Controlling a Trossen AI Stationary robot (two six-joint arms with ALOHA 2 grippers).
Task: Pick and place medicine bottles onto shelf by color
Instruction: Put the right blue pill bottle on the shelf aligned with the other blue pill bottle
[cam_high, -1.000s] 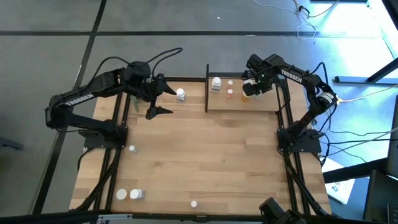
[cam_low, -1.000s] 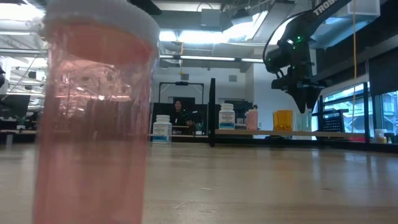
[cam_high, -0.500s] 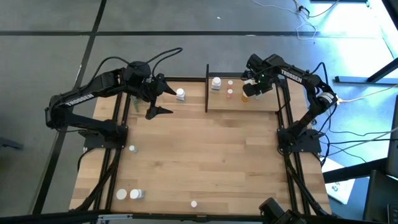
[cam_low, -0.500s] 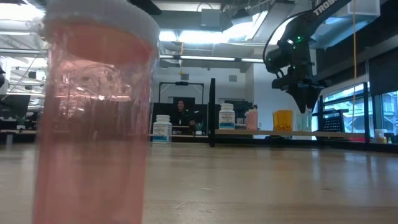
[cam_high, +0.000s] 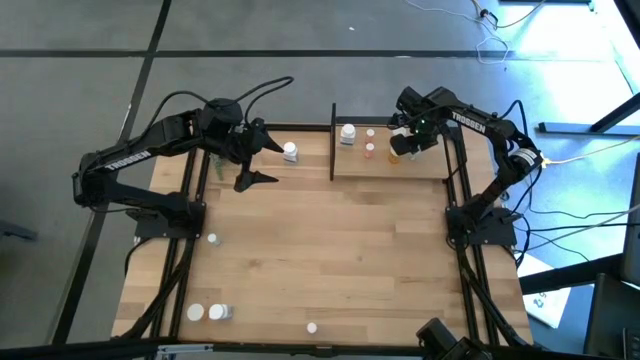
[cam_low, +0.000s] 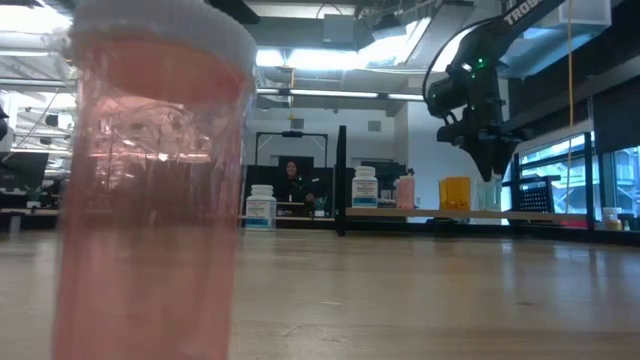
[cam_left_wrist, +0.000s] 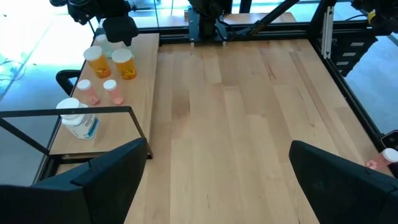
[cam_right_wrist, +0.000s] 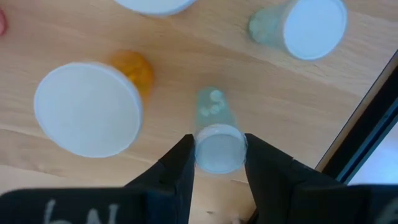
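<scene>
High view, change: Nothing has moved since a second ago. Both arms stand just where they were.
High view, right end effector (cam_high: 405, 143): It hangs over the far right part of the shelf (cam_high: 425, 168), right by an orange bottle (cam_high: 394, 155).
High view, left end effector (cam_high: 256, 160): It waits near the far left of the table (cam_high: 330, 260), with its fingers spread wide and holding nothing. A white bottle (cam_high: 290, 152) stands just beside it.
High view, other bottles: A few white ones (cam_high: 205, 313) sit at the near edge of the table, well apart from the shelf.
Low view: The right end effector (cam_low: 489, 172) points down over a pale green bottle (cam_low: 489, 192) on the shelf (cam_low: 420, 212). A big pink bottle (cam_low: 150, 190) stands very close to the camera.
Left wrist view: The shelf (cam_left_wrist: 142, 74) holds two orange bottles (cam_left_wrist: 111, 62), two little pink ones (cam_left_wrist: 99, 91) and one white one (cam_left_wrist: 78, 118).
Right wrist view: The two fingers (cam_right_wrist: 180, 163) press on the white cap of the pale green bottle (cam_right_wrist: 214, 134), so it is gripped. Another pale green bottle (cam_right_wrist: 298, 28) stands near.
Meaning: The arm looks paused. The green bottle seems almost at its spot, next to its own color, but it is not let go yet.
</scene>
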